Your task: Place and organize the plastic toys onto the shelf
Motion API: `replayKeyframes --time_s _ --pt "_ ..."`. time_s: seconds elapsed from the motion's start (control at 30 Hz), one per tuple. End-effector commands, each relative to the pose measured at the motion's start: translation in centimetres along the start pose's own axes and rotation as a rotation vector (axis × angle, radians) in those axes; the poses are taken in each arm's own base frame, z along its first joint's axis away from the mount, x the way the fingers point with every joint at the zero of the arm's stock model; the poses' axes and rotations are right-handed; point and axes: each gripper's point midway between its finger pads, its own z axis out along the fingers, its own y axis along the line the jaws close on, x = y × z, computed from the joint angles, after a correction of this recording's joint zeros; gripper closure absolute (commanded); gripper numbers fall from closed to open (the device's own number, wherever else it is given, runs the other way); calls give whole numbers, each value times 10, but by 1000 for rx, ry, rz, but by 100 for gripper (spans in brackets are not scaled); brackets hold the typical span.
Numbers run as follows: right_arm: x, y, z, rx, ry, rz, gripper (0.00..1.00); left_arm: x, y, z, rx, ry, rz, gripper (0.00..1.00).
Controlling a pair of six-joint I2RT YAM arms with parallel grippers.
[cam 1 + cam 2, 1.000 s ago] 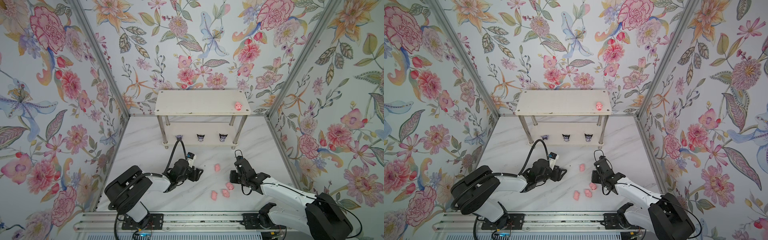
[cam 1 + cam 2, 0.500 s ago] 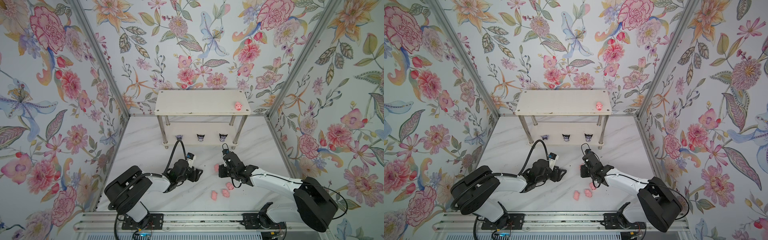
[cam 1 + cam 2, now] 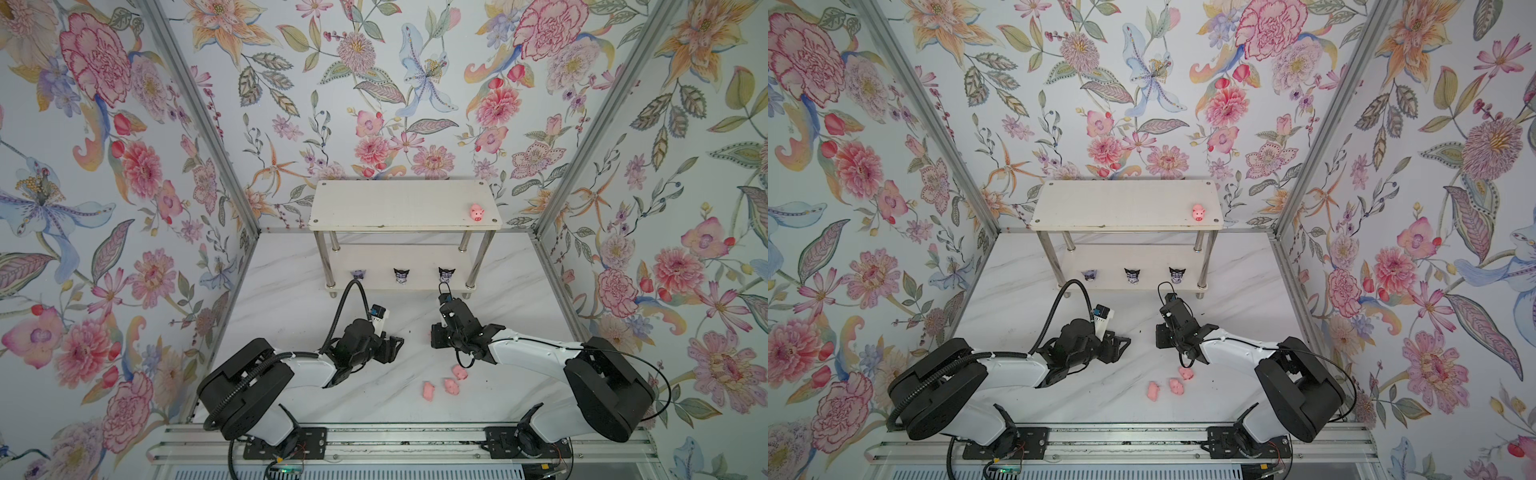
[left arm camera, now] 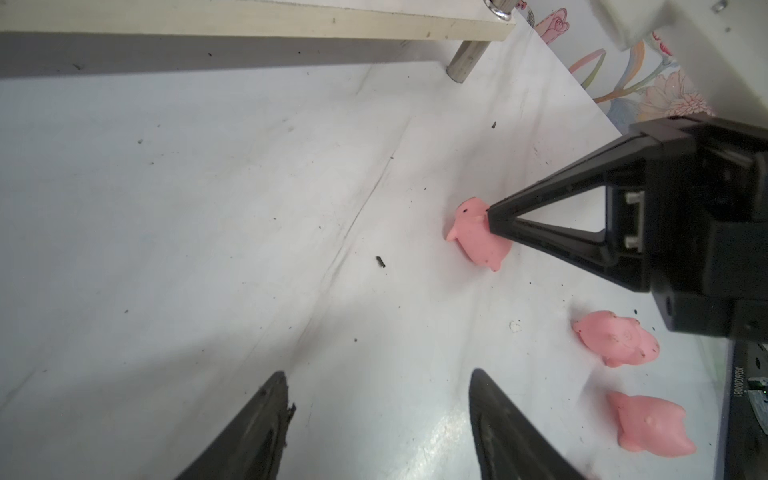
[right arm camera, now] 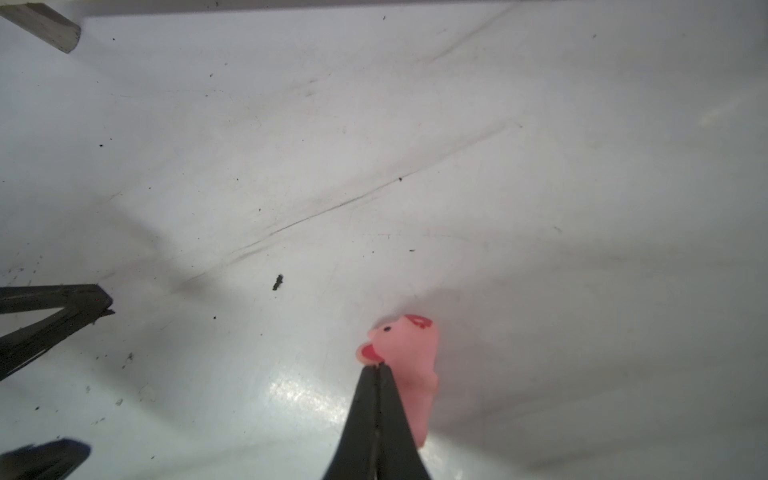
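Pig (image 5: 409,361) | on table (image 5: 540,166) in front of shelf (image 3: 399,203), touching outer side of right fingers (image 5: 365,399), body alongside them | right fingers pinched together, nothing between | left fingers (image 4: 257,424) half-spread, empty, farther away
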Motion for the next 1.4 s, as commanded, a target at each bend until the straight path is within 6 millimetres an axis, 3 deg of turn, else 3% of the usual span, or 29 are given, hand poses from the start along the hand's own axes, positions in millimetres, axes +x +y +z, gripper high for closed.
replayKeyframes --time_s 0.0,0.17,0.43,0.73,0.87,1.03,1.17,1.23,1.37 --pt "16 -17 -5 34 22 20 100 3 1 0 -9 7 21 30" --pt "22 -24 -15 40 18 29 100 3 -1 2 1 6 12 30" --pt "9 -20 -26 22 -15 24 100 0 -3 2 8 -2 5 30" --pt "-5 6 -10 -29 2 -3 100 1 -2 -1 2 -2 1 30" --pt "-6 -1 -1 6 14 1 100 2 -1 -2 -5 2 2 30" --pt "12 -17 7 38 57 25 100 2 2 -5 -22 1 13 30" --pt "25 -23 6 45 70 33 100 2 3 -4 -27 2 17 30" --pt "25 -37 4 67 66 64 100 1 2 -2 -22 2 15 30" --pt "27 -44 -3 74 50 82 100 2 1 0 -12 3 9 30"
